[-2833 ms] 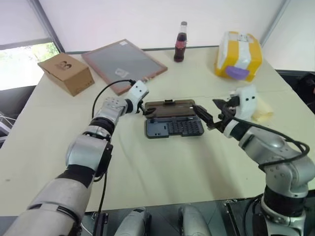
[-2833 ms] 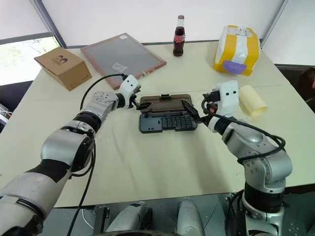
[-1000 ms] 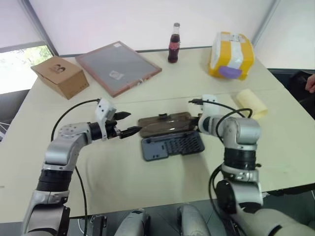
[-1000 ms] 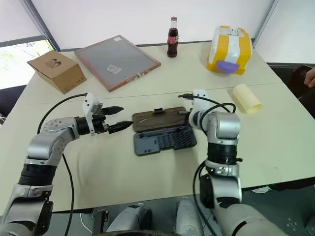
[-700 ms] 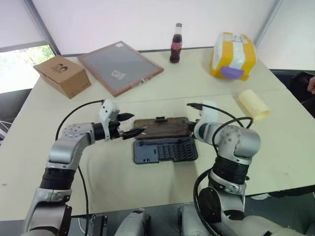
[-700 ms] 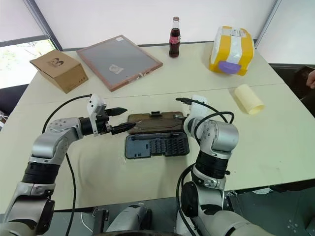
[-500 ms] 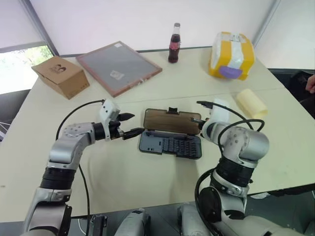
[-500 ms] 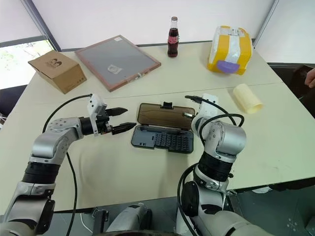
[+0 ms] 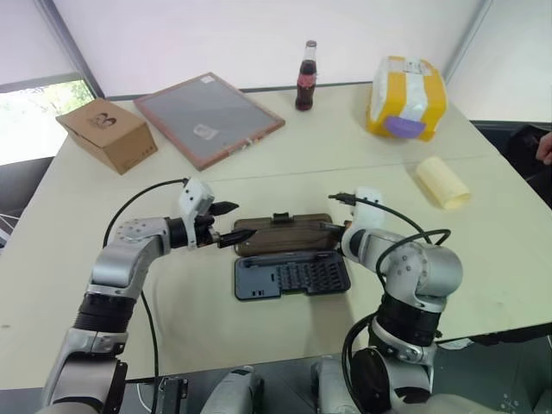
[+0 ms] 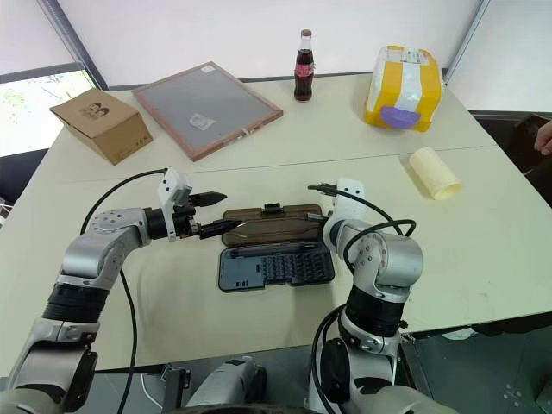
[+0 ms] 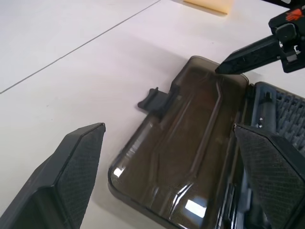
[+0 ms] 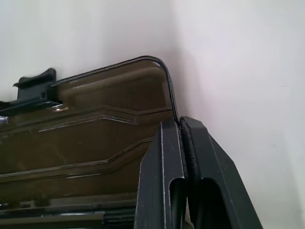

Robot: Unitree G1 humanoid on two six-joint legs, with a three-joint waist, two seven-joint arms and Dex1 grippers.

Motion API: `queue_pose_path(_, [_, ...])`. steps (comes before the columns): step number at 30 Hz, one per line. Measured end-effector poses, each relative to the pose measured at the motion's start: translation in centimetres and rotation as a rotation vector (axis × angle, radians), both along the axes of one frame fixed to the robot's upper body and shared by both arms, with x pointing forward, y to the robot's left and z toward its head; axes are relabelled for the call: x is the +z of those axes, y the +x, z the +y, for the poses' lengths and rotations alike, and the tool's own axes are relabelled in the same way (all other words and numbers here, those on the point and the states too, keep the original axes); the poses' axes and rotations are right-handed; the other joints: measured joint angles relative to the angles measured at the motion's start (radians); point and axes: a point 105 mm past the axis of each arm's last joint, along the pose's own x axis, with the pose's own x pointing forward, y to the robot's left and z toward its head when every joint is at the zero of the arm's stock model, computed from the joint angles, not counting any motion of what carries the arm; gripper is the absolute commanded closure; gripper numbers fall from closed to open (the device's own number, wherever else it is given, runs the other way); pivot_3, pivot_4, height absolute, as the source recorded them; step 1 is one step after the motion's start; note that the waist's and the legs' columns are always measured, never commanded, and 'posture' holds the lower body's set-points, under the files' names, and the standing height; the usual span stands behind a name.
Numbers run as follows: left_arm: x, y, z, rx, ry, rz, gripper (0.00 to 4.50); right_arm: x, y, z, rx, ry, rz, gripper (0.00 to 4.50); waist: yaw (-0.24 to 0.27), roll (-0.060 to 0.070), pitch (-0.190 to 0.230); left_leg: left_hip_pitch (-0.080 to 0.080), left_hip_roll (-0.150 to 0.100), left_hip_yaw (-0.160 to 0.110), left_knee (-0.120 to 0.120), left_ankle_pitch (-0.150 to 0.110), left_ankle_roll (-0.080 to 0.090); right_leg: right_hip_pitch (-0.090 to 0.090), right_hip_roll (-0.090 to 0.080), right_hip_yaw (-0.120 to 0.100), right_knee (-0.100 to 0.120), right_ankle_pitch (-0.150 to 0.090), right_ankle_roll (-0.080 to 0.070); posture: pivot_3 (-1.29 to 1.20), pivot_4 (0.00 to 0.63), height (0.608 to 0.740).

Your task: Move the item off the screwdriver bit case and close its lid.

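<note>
The screwdriver bit case [image 10: 274,266] lies open mid-table, the cream roll [image 10: 434,172] already far right. The pinched-shut right gripper [image 12: 181,131] nudges the lid [image 10: 276,226]; the left gripper [image 10: 214,214] gapes beside it. Next, swing the lid down.

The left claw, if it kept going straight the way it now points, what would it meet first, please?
Probably the lid: the open left claw points at its near end, though depth is hard to judge.
</note>
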Motion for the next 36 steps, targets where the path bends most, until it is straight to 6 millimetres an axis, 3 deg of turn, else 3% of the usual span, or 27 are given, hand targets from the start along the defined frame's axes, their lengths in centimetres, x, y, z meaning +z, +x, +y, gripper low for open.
queue_pose_path(16, [0.0,0.0,0.2,0.004,0.009,0.0,0.0,-0.2,-1.0,-0.3,-0.047,-0.023,-0.008,4.48,0.001,0.0,0.0,0.001,0.0,0.0,-0.001,0.0,0.0,0.0,0.0,0.0,0.0,0.0,0.0,0.0,0.15,0.74])
queue_pose_path(26, [-0.1,0.0,0.2,0.004,0.01,0.001,0.0,-0.4,-1.6,2.2,0.074,0.048,-0.004,4.48,0.0,0.0,0.0,0.003,0.001,0.001,-0.005,0.0,0.0,0.0,0.0,0.0,-0.002,0.0,0.0,0.0,0.15,0.74])
queue_pose_path(36, [-0.1,0.0,0.2,0.005,0.01,-0.002,0.0,-0.4,-1.8,2.3,0.059,0.05,0.01,4.48,0.001,0.0,0.0,0.003,0.001,0.001,-0.006,0.0,0.0,0.0,0.001,0.0,-0.002,0.0,0.0,0.0,0.15,0.74])
